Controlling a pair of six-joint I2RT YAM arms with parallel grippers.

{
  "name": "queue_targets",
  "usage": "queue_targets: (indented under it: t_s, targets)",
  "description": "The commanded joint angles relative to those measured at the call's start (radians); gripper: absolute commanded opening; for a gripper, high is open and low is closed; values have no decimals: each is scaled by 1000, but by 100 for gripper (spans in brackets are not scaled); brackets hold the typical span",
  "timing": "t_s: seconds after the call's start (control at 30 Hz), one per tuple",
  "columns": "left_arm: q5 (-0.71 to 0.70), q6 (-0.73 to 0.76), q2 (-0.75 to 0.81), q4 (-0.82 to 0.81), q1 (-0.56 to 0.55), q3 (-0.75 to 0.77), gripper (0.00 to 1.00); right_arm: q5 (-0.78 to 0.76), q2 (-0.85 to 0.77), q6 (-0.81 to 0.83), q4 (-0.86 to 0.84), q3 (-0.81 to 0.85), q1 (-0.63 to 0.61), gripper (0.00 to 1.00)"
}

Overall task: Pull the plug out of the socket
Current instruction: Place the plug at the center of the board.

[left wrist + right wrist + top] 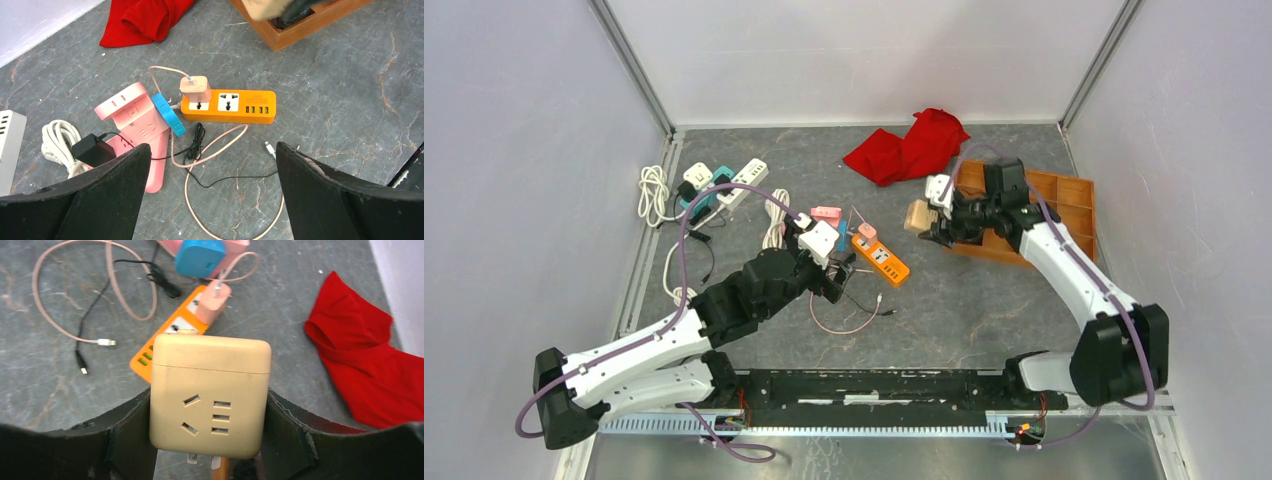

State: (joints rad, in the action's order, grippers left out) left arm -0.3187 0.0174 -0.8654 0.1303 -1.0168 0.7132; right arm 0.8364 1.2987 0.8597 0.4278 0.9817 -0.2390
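The right gripper (209, 432) is clamped on the beige square plastic adapter plug (210, 370), raised just right of the orange rectangular power strip (240, 107) with its prongs bare, so it appears extracted. The left gripper (212, 195) hovers wide open and empty beside that strip, probably to brace it

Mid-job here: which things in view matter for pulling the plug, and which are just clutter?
Job: pink charger plugged into orange power strip; open left claw facing it; right claw shut on beige adapter cube.
Lying about: red cloth; wooden tray; pink power strip; blue adapter; white power strip; black cable.
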Motion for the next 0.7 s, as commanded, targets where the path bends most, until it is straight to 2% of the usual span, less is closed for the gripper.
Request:
queue_targets:
  t_s: [0.0, 0.13, 0.4, 0.67]
  targets:
    - [13, 24, 6, -7, -1, 37, 100, -78, 87, -20, -27, 172, 6, 1]
    - [-18, 41, 21, -20, 0, 24, 100, -124, 202, -94, -41, 317, 4, 1]
    - [-74, 79, 30, -34, 0, 6, 100, -231, 385, -226, -137, 473, 5, 0]
    - [-94, 104, 41, -44, 1, -3, 100, -343, 672, -264, 47, 803, -24, 1]
